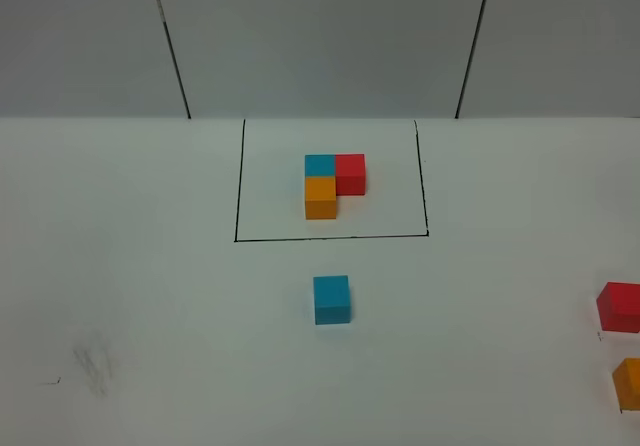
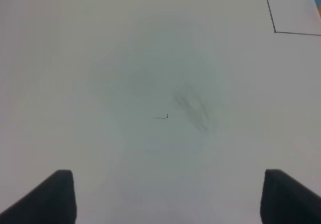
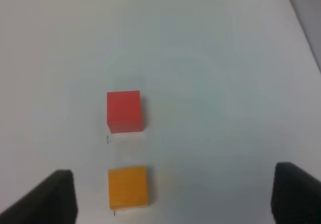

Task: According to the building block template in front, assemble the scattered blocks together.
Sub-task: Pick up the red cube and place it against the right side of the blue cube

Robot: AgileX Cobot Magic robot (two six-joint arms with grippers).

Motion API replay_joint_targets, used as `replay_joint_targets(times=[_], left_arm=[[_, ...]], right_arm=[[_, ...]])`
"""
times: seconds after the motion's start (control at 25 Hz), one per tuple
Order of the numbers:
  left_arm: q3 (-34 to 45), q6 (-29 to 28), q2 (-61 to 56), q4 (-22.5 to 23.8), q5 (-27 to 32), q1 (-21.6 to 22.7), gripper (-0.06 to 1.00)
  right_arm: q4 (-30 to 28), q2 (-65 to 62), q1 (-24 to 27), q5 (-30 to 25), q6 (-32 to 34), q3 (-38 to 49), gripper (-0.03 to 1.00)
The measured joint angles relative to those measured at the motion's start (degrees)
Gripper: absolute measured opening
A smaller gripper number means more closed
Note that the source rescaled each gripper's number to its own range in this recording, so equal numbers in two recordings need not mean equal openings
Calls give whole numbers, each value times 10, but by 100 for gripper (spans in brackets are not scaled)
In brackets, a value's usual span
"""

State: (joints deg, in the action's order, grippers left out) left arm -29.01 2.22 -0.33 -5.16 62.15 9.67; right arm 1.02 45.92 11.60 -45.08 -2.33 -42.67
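While left gripper [image 2: 168, 184] and right gripper [image 3: 174, 179] gape empty | blue cube [image 1: 331, 299] near template [image 1: 334, 180]

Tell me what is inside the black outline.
The outline holds three touching cubes in an L: blue cube, red cube on its right, orange cube in front of the blue. Nothing else shows inside. The table under them is bare.

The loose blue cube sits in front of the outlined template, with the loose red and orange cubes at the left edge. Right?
No: the loose red cube and loose orange cube lie at the right edge, as the exterior high view shows. The rest holds.
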Motion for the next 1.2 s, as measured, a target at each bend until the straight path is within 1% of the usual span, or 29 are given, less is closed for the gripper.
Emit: replay_joint_targets(times=[0.16, 0.32, 0.44, 0.6, 0.68, 0.8, 1.04, 1.2], left_arm=[[0, 0, 0, 0, 0, 0, 66], [0, 0, 0, 0, 0, 0, 66], [0, 0, 0, 0, 0, 0, 66], [0, 0, 0, 0, 0, 0, 66], [0, 0, 0, 0, 0, 0, 66], [0, 0, 0, 0, 0, 0, 66], [0, 0, 0, 0, 0, 0, 66], [0, 0, 0, 0, 0, 0, 66]], right_arm=[[10, 121, 0, 34, 0, -46, 66], [13, 230, -2, 38, -15, -111, 66], [19, 298, -2, 16, -18, -173, 66], [49, 377, -2, -39, -24, -253, 66], [66, 414, -2, -57, -28, -283, 66], [82, 460, -2, -67, -35, -299, 66], [115, 542, -4, -87, -43, -300, 66], [113, 574, -20, -77, -43, -286, 65]])
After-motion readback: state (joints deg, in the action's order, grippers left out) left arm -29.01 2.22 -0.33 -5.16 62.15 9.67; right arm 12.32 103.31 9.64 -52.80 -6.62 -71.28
